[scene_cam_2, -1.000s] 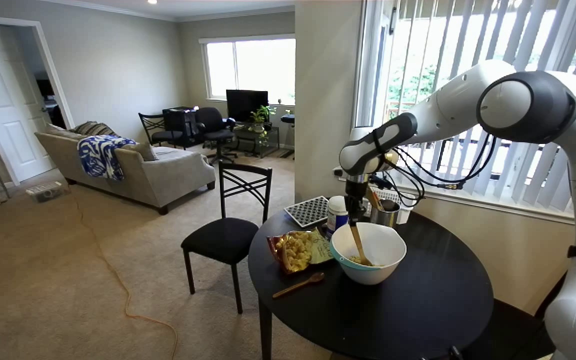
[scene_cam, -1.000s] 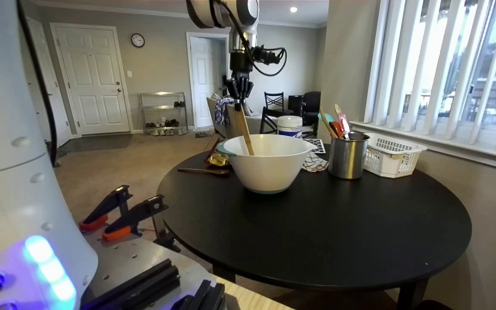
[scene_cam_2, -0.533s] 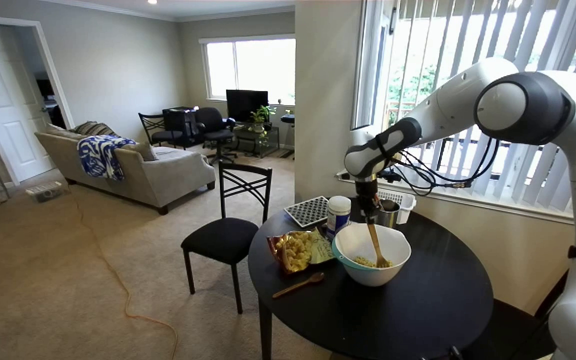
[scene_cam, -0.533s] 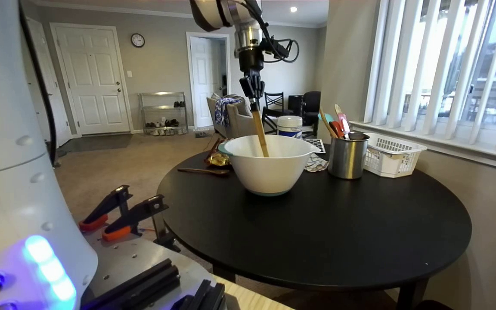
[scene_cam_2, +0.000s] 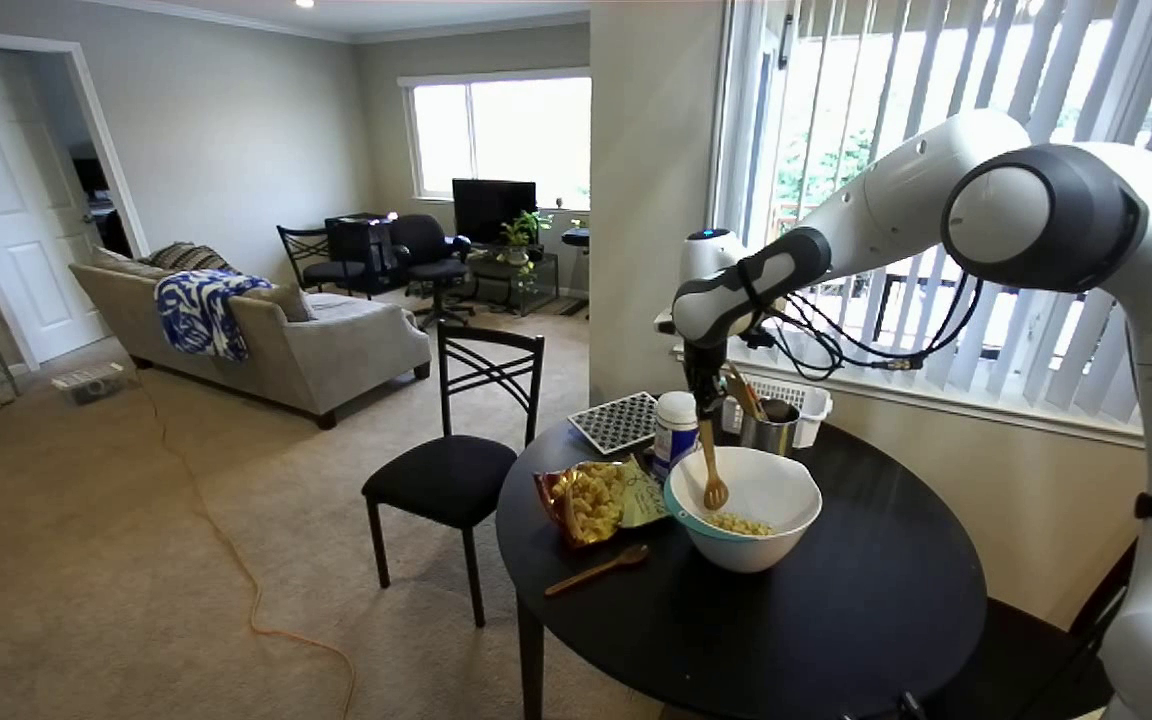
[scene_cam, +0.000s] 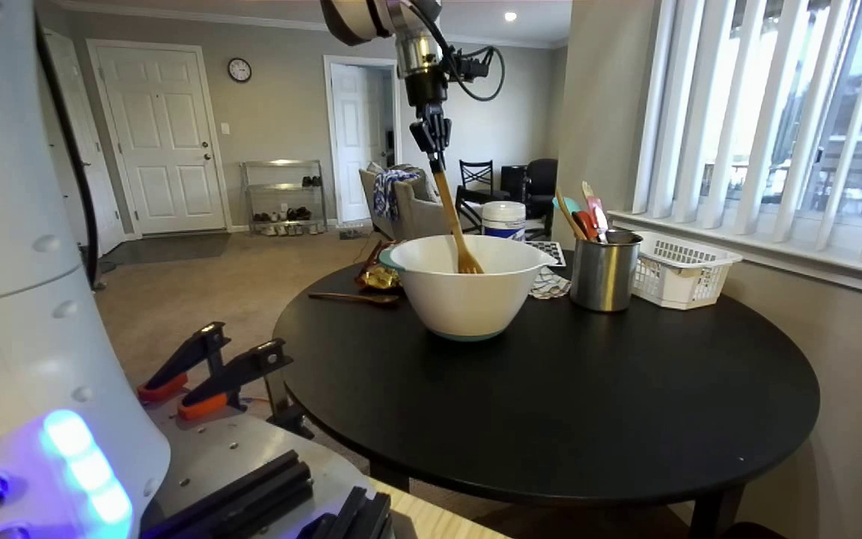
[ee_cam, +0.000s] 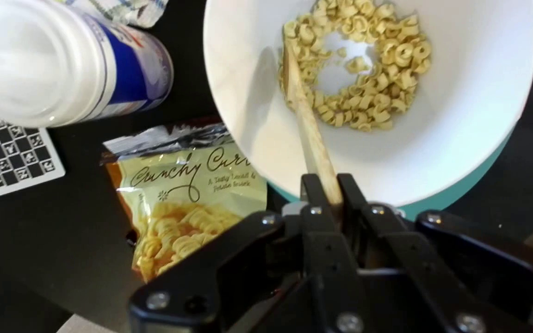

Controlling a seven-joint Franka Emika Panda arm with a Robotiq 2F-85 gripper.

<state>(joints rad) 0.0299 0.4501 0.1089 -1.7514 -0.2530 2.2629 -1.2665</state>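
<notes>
One wooden fork (ee_cam: 317,148) hangs tilted, tines down, inside one white mixing bowl (scene_cam: 468,307). Two black fingers (ee_cam: 312,190) are closed on its handle and grip it. The bowl stands on one round black worktop (scene_cam: 595,419), inward of the edge facing a black chair (scene_cam_2: 446,480). At the bowl's bottom, small yellow curled pieces (ee_cam: 387,99), too many to count, lie in a ring around a nearly bare patch; whether the tines touch them cannot be determined.

Toward the chair-side edge, just beside the bowl: one snack bag (scene_cam_2: 591,500), lettering partly hidden, and one wooden spoon (scene_cam_2: 596,572), lying flat. Also near the bowl: one upright white-lidded container (scene_cam_2: 676,435) with a blue label, one black-and-white patterned board (scene_cam_2: 618,422) and one patterned cloth (scene_cam: 548,284).

Near the window-side edge: one steel canister (scene_cam: 604,277) holding several utensils (scene_cam: 588,223), exact number unclear, and one white plastic basket (scene_cam: 689,283) beside it.

Apart from the worktop, two clamps (scene_cam: 236,376) with orange pads sit on one metal plate (scene_cam: 214,449).
</notes>
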